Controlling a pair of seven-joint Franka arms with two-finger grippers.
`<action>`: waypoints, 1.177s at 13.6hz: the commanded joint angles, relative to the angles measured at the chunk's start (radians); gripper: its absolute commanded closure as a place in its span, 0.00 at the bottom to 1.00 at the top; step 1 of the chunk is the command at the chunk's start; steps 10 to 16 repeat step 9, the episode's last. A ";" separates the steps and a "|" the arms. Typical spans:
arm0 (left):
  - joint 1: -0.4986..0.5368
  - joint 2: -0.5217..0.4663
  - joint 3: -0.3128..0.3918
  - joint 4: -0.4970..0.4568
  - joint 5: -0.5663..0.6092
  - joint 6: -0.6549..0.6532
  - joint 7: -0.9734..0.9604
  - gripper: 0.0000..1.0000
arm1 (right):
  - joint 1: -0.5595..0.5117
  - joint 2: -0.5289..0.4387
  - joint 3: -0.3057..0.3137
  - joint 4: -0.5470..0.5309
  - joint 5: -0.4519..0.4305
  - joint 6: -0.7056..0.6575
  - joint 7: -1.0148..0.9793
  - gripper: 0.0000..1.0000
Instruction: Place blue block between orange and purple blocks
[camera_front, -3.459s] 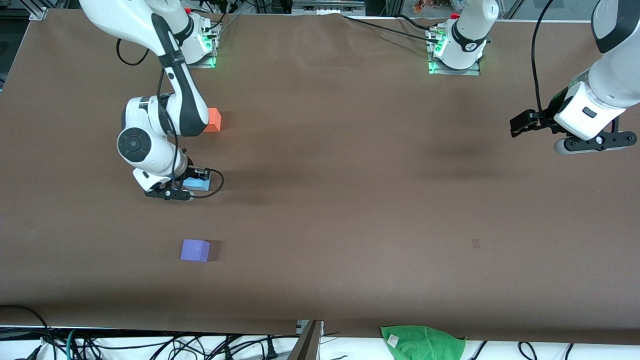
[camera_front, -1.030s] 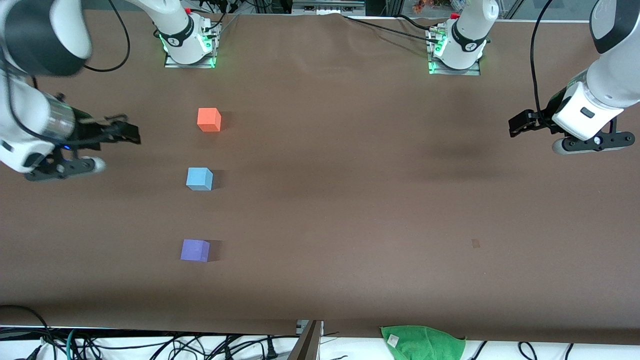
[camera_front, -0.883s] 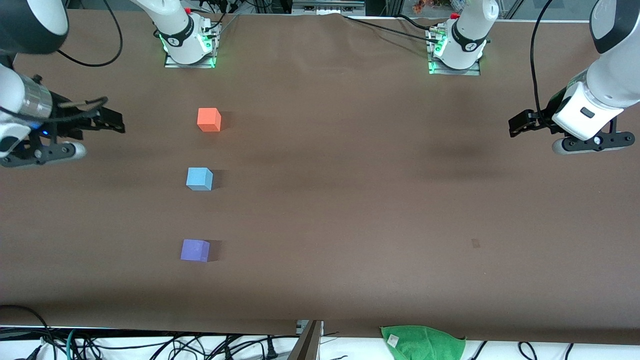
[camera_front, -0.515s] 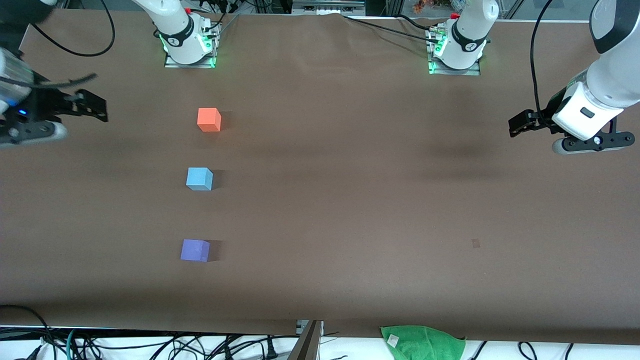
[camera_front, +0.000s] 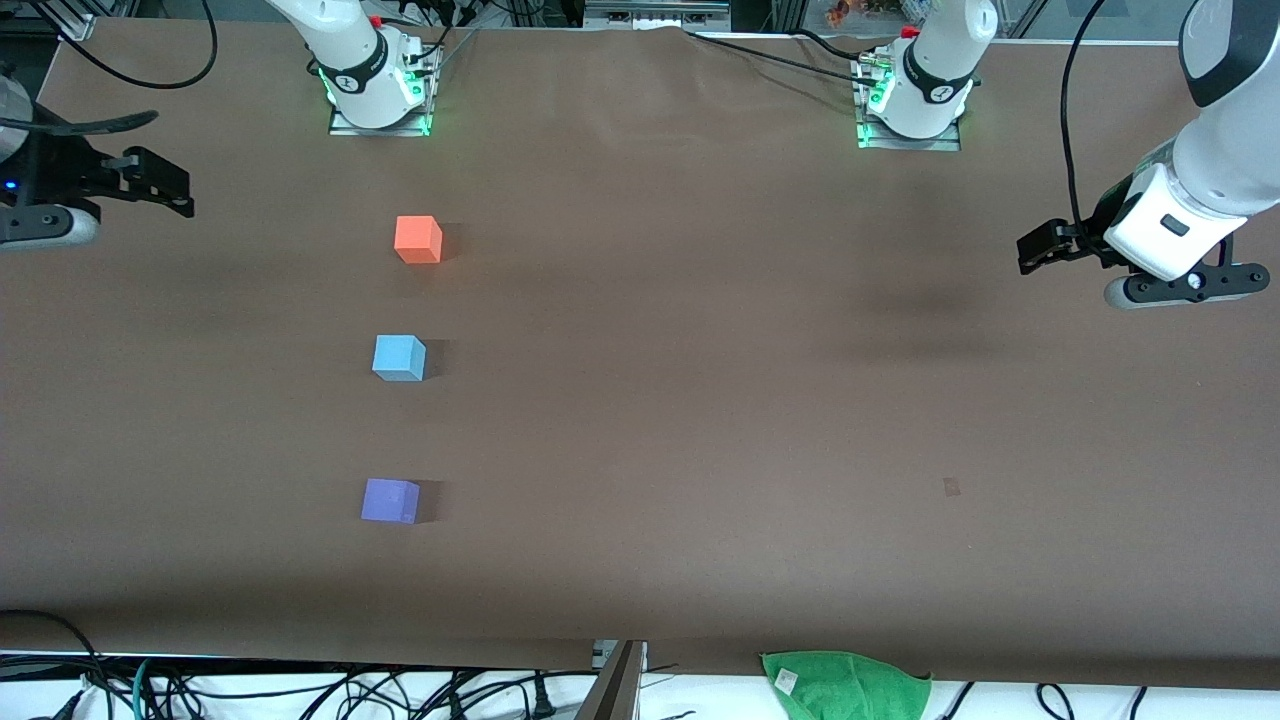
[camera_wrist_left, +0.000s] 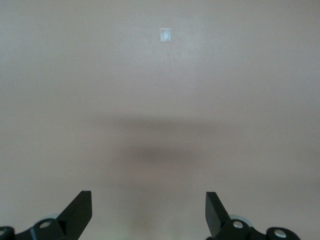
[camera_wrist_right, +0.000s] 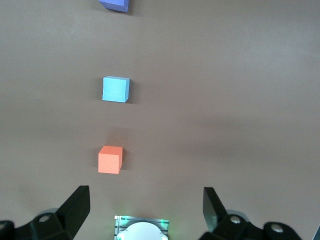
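The brown table (camera_front: 700, 400) fills nearly the whole front view, most of it bare from the centre out to the right edge of the frame. The right arm, which a second ago reached in as far as the left-centre of the frame near the orange block, has drawn back and up; its right gripper (camera_front: 150, 185) shows, at the upper left edge of the front view, over the table's margin at the right arm's end, fingers spread wide and holding nothing. The left arm waits unchanged at the upper right edge of the frame, its left gripper (camera_front: 1040, 248) over bare table, fingers likewise spread apart and empty.

A green cloth (camera_front: 845, 685) lies at the bottom edge, right of centre, off the brown surface.

The three cubes have not moved in the last second. They stand in a loose column left of centre in the front view, well apart from each other. The orange block (camera_front: 418, 239) is farthest from the front camera, the purple block (camera_front: 390, 500) nearest, and the blue block (camera_front: 399, 357) sits on the table between the two, roughly midway. Open table surrounds every cube on all sides.

A small pale mark (camera_front: 951, 487) sits on the table in the lower right of the frame.
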 joint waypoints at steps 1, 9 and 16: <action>0.009 0.005 -0.005 0.012 -0.017 0.003 0.022 0.00 | -0.023 -0.012 0.026 -0.013 -0.004 0.008 0.022 0.00; 0.009 0.005 -0.005 0.012 -0.017 0.005 0.022 0.00 | -0.022 -0.002 0.021 -0.001 -0.002 0.008 0.022 0.00; 0.009 0.005 -0.005 0.012 -0.017 0.005 0.022 0.00 | -0.022 -0.002 0.021 -0.001 -0.002 0.008 0.022 0.00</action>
